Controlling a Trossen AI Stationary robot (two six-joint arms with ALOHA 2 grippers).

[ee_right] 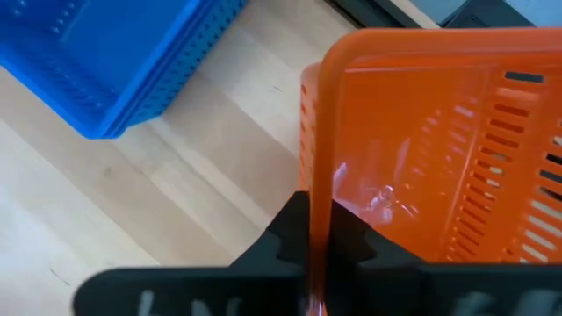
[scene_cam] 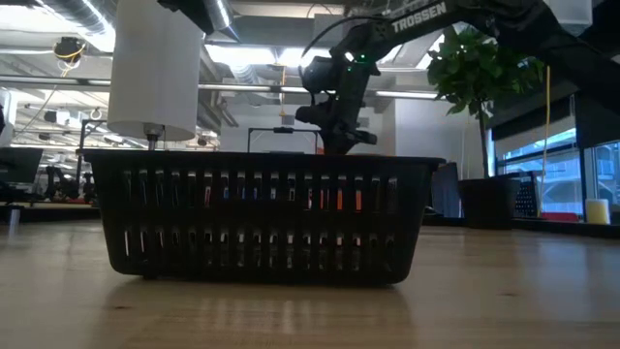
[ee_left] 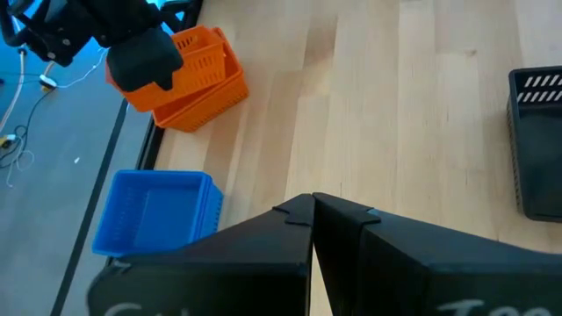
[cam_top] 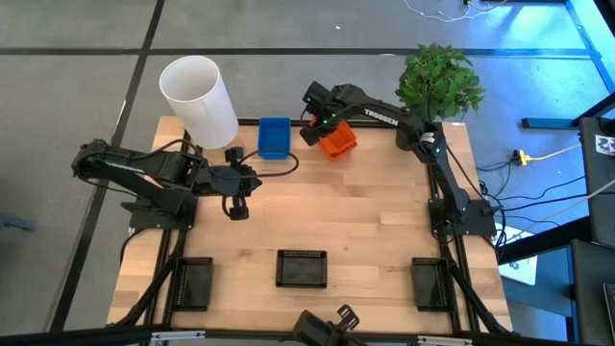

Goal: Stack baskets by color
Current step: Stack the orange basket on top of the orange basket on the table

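Pinching the thin rim of the top orange basket (ee_right: 439, 149), the right gripper (ee_right: 318, 263) grips a light, bendy, likely slippery wall, while the left gripper (ee_left: 313, 230) waits clenched over the tabletop (cam_top: 365, 221).

Slotted orange plastic baskets (cam_top: 338, 142) sat beside a solid-blue mesh stack (cam_top: 274, 137); three black mesh trays (cam_top: 302, 268) lined the pale striped wooden tabletop (cam_top: 365, 221)

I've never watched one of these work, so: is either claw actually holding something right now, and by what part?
Yes. The right gripper pinches the rim of the upper orange basket. The left gripper is shut on nothing.
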